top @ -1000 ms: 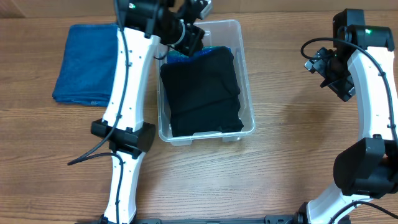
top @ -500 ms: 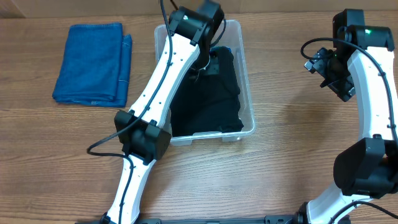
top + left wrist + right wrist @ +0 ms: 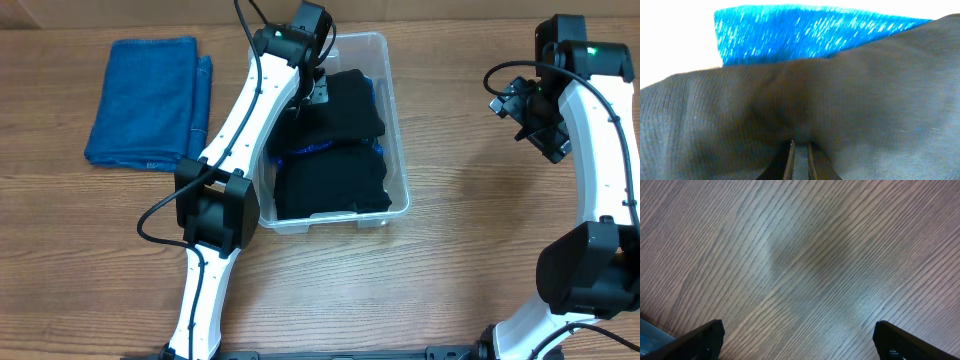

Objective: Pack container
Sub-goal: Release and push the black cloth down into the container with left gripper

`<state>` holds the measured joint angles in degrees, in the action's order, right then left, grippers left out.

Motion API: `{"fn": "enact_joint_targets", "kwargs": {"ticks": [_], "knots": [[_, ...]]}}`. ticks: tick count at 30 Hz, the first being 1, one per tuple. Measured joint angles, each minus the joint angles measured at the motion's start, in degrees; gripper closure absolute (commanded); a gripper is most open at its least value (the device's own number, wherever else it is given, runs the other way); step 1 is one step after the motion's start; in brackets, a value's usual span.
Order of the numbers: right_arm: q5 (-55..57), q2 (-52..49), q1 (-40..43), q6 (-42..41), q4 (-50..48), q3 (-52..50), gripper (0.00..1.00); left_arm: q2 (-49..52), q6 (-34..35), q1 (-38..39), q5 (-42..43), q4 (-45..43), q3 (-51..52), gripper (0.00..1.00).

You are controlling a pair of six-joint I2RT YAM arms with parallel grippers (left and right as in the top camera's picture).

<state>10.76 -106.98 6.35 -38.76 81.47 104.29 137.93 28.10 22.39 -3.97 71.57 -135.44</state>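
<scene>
**Two grippers, one inside the bin**

The nearly closed left gripper is at the black garment inside the clear container, mid-table. The right gripper is held wide open over the bare table, well apart from the container.

Blue towel, folded, flat on wood tbl, L side.

Surface: wooden table, brown grain | Middle, toward far edge: clear plastic container resting on it | Left, well apart from container: folded blue towel, lying flat
</scene>
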Motion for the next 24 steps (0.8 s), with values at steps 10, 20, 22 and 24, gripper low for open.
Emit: {"fn": "enact_joint_targets", "kwargs": {"ticks": [10, 20, 22, 24], "knots": [[0.00, 0.00, -0.02, -0.02, 0.02, -0.02, 0.00, -0.02, -8.22, 0.00, 2.32, -6.12, 4.55, 0.92], [0.00, 0.00, 0.00, -0.04, 0.02, -0.02, 0.00, -0.31, -11.43, 0.00, 3.85, -0.26, 1.55, 0.94], [0.00, 0.00, 0.00, -0.04, 0.00, -0.02, 0.00, -0.04, -11.80, 0.09, 4.98, 2.91, -6.40, 0.94], [0.00, -0.02, 0.00, -0.02, 0.00, -0.02, 0.00, -0.09, -11.80, 0.50, 6.62, 3.96, -11.74, 0.93]]}}
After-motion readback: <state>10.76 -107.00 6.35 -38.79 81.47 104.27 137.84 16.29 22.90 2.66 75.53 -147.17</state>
